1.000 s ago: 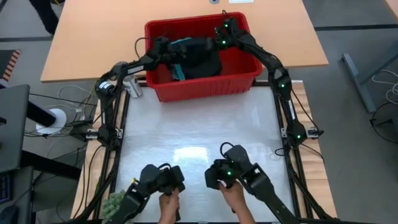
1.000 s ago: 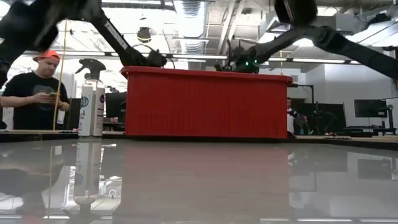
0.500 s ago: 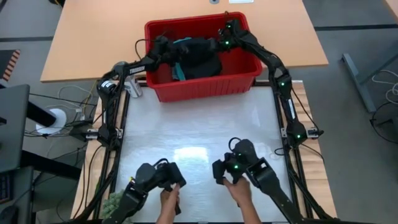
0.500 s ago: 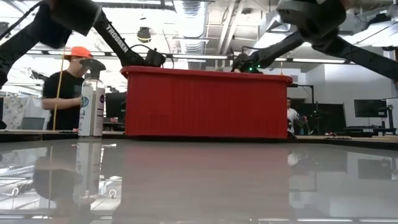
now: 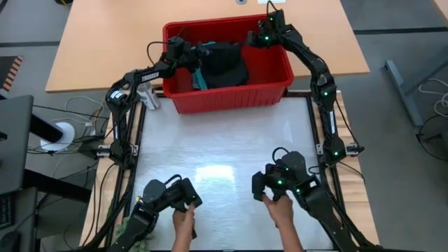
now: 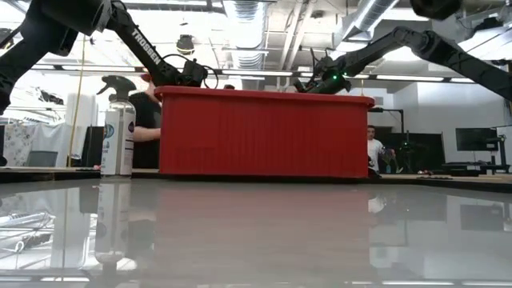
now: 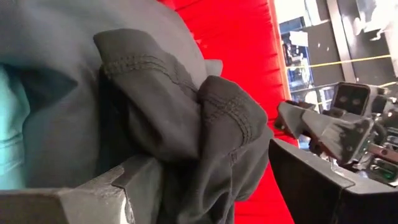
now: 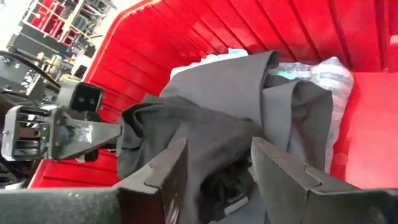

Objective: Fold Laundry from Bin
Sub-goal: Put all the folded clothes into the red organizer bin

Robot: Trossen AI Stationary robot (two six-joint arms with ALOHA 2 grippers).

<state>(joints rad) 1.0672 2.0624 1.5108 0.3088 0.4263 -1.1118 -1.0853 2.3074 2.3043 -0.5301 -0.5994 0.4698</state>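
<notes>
Bare glossy table point(image 5: 224, 150) up front, then the ribbed red bin point(image 5: 231, 96) holding crumpled black laundry point(image 5: 225, 64), left gripper point(image 5: 190, 59) clenched on that soft stitched cloth, right gripper point(image 5: 253, 38) spread open above, spray bottle point(image 6: 118, 128) beside the bin.

Glossy white tabletop point(image 5: 224, 140) up close, wooden desk point(image 5: 105, 42) behind it, grey floor point(image 5: 406, 42) around, bright ceiling strip lights point(image 6: 248, 12), monitors point(image 6: 472, 140) far right.

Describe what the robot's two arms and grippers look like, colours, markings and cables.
Both arms are dark, jointed links with black cables looped along them. The left arm carries white lettering; the right arm shows small green lights at its joints. The left gripper and right gripper have blocky, dark grey fingers.
</notes>
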